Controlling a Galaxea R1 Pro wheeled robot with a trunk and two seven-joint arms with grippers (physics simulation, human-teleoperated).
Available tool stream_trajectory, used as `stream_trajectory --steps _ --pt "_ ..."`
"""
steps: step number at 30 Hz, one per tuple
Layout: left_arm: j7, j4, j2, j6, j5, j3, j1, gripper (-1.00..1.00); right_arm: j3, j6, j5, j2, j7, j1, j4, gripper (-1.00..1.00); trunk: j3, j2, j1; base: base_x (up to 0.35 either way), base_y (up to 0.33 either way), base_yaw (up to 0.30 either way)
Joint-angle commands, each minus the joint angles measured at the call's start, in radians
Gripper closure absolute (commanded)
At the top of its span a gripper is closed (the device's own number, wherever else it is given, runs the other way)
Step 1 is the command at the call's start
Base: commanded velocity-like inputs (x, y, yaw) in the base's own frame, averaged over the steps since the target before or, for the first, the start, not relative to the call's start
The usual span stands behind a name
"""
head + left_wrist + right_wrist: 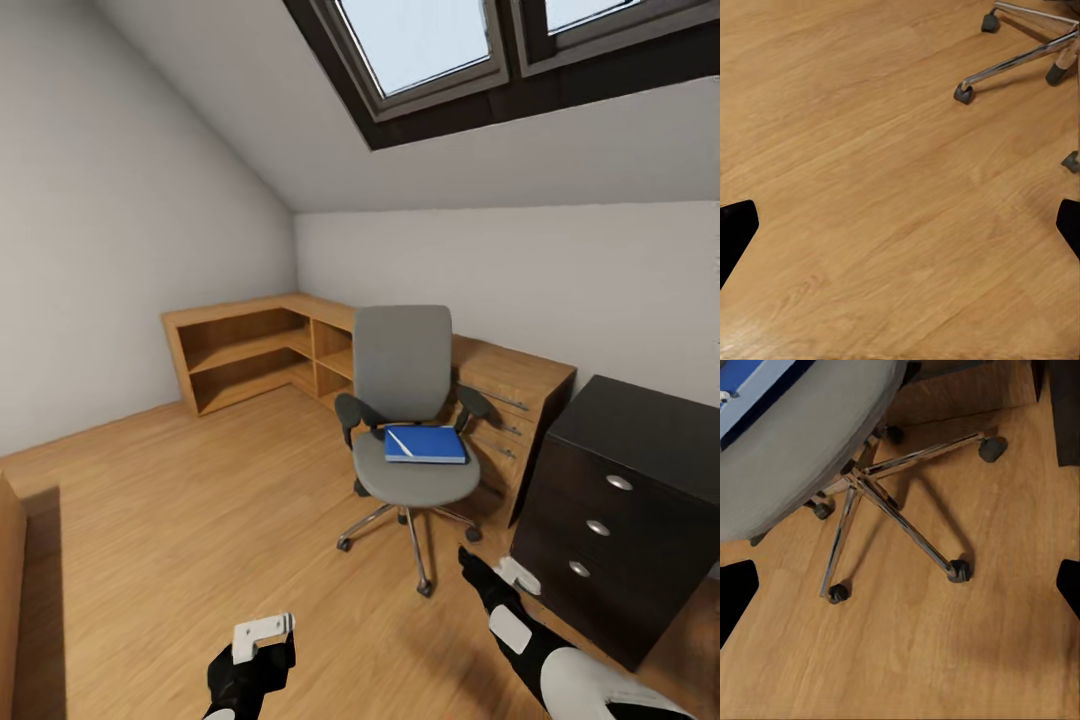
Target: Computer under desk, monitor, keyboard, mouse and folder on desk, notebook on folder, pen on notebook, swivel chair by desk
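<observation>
On the grey padded seat of the swivel chair [415, 470], ahead of and above both pairs of jaws, lies the flat bright blue folder [427, 444], with a thin whitish stick [399, 443], probably the pen, resting on it near one edge. We judge the step in hand to be the approach to the chair so that the folder can be lifted to the desk.

Our right gripper [513, 573] hangs low just beyond the chair's chrome five-star base [881, 502], between it and the black cabinet with three drawers and round silver knobs [615, 500]. Our left gripper [262, 632] hangs further back over the bare wooden floor [870, 150], well apart from the chair. Each wrist view has its dark fingertips at opposite edges with nothing between, so we read both pairs of jaws as spread wide and empty.

To do this well, we should raise the right arm above seat height before closing in, since the black armrests [350, 410] flank the folder on both sides. The folder is thin and lies flat, so a pinch from above looks hard; we would rather slide it toward the seat's front edge and grip the overhang. The loose stick may roll off if the folder tilts. Behind the chair stands a light wooden drawer unit [510, 400], not our target.
</observation>
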Motion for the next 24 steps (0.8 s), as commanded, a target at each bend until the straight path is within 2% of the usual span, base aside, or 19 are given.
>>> stream_trajectory --steps 1,2,3,7,8,9,10,11,12,14,15,18,19,24 --pt "0.008 0.019 0.001 0.002 0.011 -0.001 0.0 -1.0 -0.007 -0.045 0.028 0.001 0.009 0.006 0.03 -1.0 0.002 0.007 -0.004 0.0 0.0 -0.117" --pt "0.008 0.029 0.001 0.002 0.011 -0.001 0.0 -1.0 -0.007 -0.068 0.044 0.001 0.009 0.009 0.045 -1.0 0.006 0.014 -0.008 0.0 0.0 -0.118" --pt "0.007 0.054 0.002 0.002 0.01 0.0 0.0 -1.0 -0.006 -0.116 0.077 0.002 0.009 0.015 0.079 -1.0 0.009 0.021 -0.012 0.0 0.0 -0.12" --pt "0.007 0.11 0.002 0.001 0.008 0.0 0.0 -1.0 -0.005 -0.203 0.147 0.006 0.009 0.031 0.122 -1.0 0.021 0.049 -0.027 0.0 0.0 -0.12" --pt "0.007 0.152 0.002 0.001 0.007 0.0 0.0 -1.0 -0.005 -0.248 0.206 0.011 0.008 0.059 0.135 -1.0 0.024 0.056 -0.031 0.0 0.0 -0.106" --pt "0.007 0.165 0.002 0.001 0.007 0.0 0.0 -1.0 -0.005 -0.259 0.227 0.013 0.008 0.072 0.138 -1.0 0.028 0.063 -0.035 0.0 0.0 -0.095" --pt "0.006 0.19 0.002 0.001 0.006 0.0 0.0 -1.0 -0.005 -0.278 0.272 0.015 0.008 0.096 0.142 -1.0 0.031 0.07 -0.038 0.0 0.0 -0.065" --pt "0.006 0.203 0.003 0.001 0.007 0.0 0.0 -1.0 -0.005 -0.287 0.295 0.016 0.008 0.106 0.143 -1.0 0.034 0.077 -0.042 0.0 0.0 -0.052" --pt "0.006 0.228 0.004 0.001 0.007 0.0 0.0 -1.0 -0.005 -0.303 0.343 0.017 0.007 0.121 0.145 -1.0 0.037 0.084 -0.046 0.0 0.0 -0.033" --pt "0.006 0.255 0.007 0.0 0.008 0.0 0.0 -1.0 -0.005 -0.313 0.393 0.018 0.007 0.132 0.147 -1.0 0.043 0.098 -0.054 0.0 0.0 -0.024" --pt "0.006 0.282 0.014 -0.001 0.009 0.0 0.0 -1.0 -0.005 -0.319 0.438 0.019 0.006 0.14 0.149 -1.0 0.046 0.105 -0.058 0.0 0.0 -0.014" --pt "0.006 0.323 0.025 -0.013 0.011 0.0 0.0 -1.0 -0.006 -0.321 0.483 0.019 0.003 0.153 0.15 -1.0 0.056 0.126 -0.069 0.0 0.0 -0.009" --pt "0.006 0.352 0.032 -0.038 0.012 0.0 0.0 -1.0 -0.006 -0.321 0.5 0.019 0.001 0.164 0.151 -1.0 0.059 0.133 -0.073 0.0 0.0 -0.004" --pt "0.006 0.456 0.04 -0.176 0.013 0.0 0.0 -1.0 -0.006 -0.322 0.52 0.019 -0.001 0.204 0.152 -1.0 0.075 0.168 -0.092 0.0 0.0 -0.002"
